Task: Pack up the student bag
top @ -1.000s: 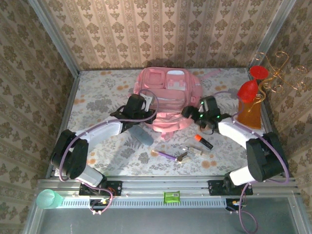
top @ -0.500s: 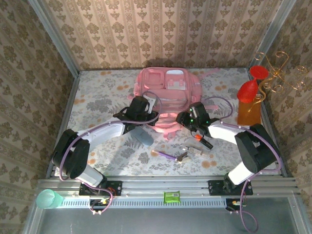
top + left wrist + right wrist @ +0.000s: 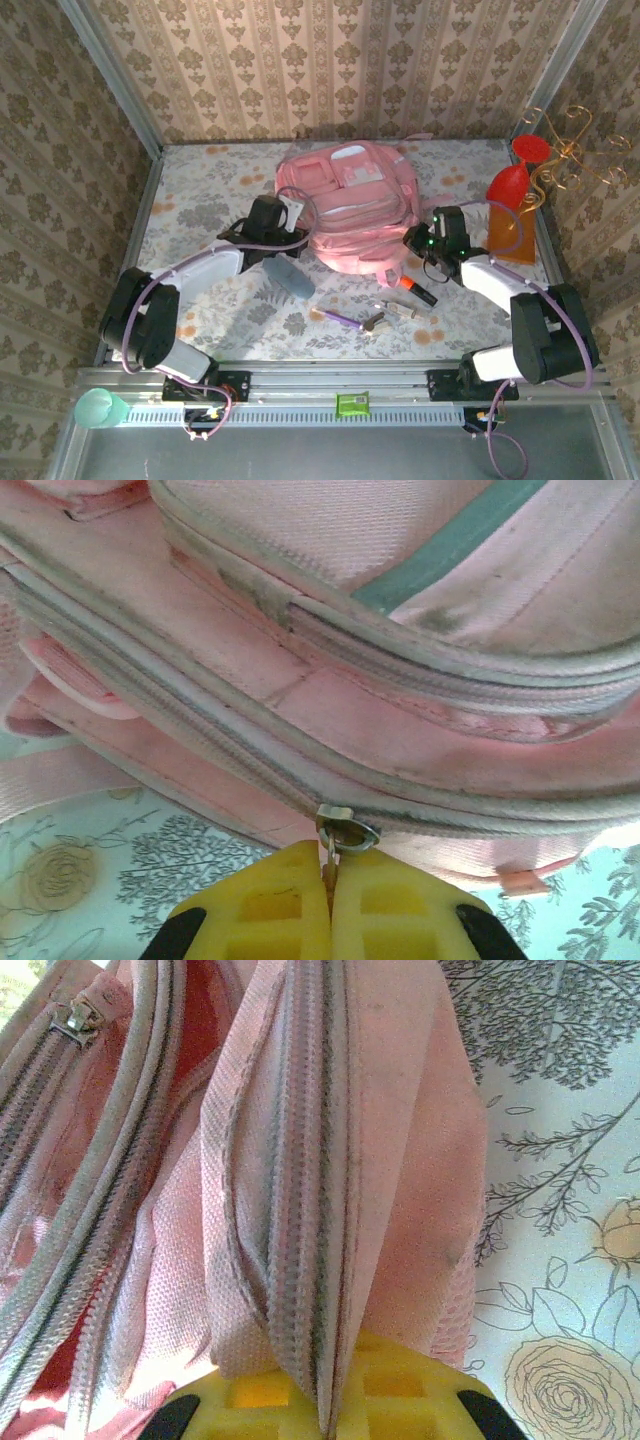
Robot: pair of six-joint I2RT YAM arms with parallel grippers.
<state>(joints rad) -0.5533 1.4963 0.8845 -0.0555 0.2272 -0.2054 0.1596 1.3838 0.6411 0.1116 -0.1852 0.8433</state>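
As the left hand (image 3: 330,885) pinches a zipper pull (image 3: 346,834) on the pink backpack (image 3: 355,205) lying on the floral counter (image 3: 200,205), the right hand (image 3: 335,1400) clamps a fold of its zippered edge.

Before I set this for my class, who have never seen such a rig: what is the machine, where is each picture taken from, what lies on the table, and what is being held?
It is two robot arms bolted side by side, each ending in a two-finger gripper. One picture looks down from above and behind them; the other two come from cameras on the wrists. On the flowered table lies the student bag, which is pink. Nearer the arms lie a purple pen, an orange-and-black marker and a grey-blue oblong object. The left gripper is shut on a zipper pull. The right gripper is shut on a fold of the bag's fabric along a zip.
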